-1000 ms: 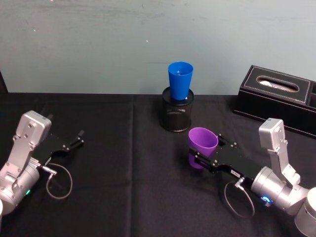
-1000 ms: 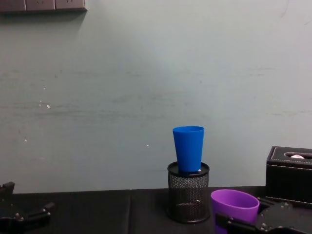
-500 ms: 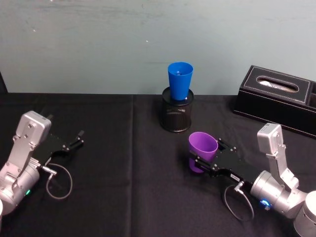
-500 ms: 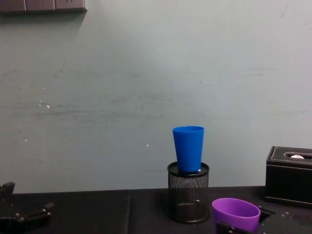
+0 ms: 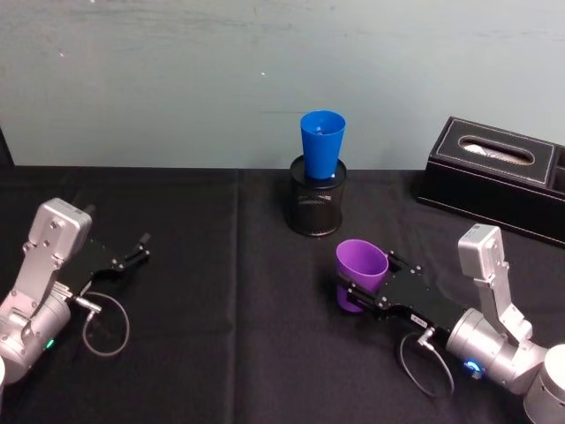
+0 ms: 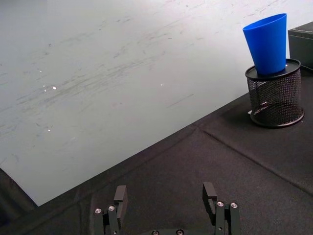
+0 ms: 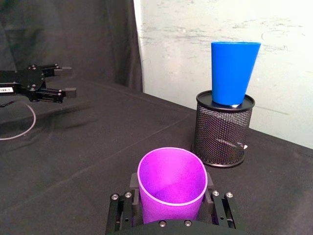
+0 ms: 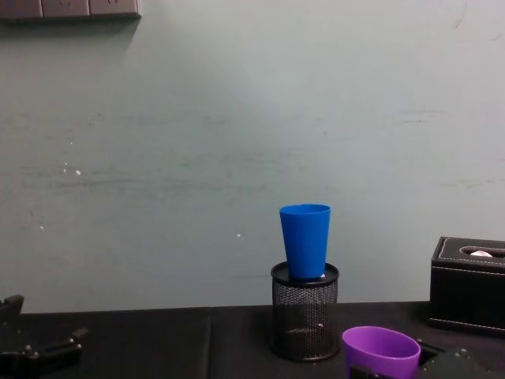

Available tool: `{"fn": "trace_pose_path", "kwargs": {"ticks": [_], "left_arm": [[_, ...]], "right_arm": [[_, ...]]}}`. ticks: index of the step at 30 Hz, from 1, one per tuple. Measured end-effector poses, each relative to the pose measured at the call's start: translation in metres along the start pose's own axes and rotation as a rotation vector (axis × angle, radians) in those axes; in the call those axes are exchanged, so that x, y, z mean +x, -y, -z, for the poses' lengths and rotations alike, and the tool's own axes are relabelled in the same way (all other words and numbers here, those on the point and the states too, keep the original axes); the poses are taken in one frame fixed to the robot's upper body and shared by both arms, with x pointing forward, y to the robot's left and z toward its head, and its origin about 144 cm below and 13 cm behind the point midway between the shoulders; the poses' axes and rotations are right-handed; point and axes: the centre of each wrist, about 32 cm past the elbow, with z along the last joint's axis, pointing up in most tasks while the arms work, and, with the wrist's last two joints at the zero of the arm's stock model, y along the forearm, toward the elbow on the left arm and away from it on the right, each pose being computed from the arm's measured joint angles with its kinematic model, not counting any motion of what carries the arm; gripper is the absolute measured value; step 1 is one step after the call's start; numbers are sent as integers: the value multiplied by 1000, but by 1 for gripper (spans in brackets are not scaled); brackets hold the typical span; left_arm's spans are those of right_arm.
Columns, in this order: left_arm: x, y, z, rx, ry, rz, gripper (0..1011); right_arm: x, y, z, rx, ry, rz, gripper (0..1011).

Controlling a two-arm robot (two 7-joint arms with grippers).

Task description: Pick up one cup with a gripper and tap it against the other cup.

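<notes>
On holder [image 5: 316, 210], blue cup [image 5: 321, 141]; tool [image 5: 362, 283] grips purple [image 5: 360, 262]

Bench [image 5: 247, 353]: covered with black cloth.
Mesh pen holder [image 5: 316, 210]: upside down, mid-bench near the wall.
Tissue box [image 5: 494, 181]: black, far right.

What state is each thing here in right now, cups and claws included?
purple cup: upright, empty, held.
right gripper: shut on the purple cup.
blue cup: upright, standing on the upturned base of the mesh pen holder.
mesh pen holder: upside down on the table.
left gripper: open, empty.
</notes>
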Motion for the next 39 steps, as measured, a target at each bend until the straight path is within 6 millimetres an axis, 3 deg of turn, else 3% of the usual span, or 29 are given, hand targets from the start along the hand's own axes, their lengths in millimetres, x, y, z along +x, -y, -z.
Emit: {"fn": "trace_pose_path", "kwargs": {"ticks": [39], "left_arm": [[0,0,0,0,0,0,1011]], "right_arm": [[-1,2,3,-10,-4,-2,726]]}}
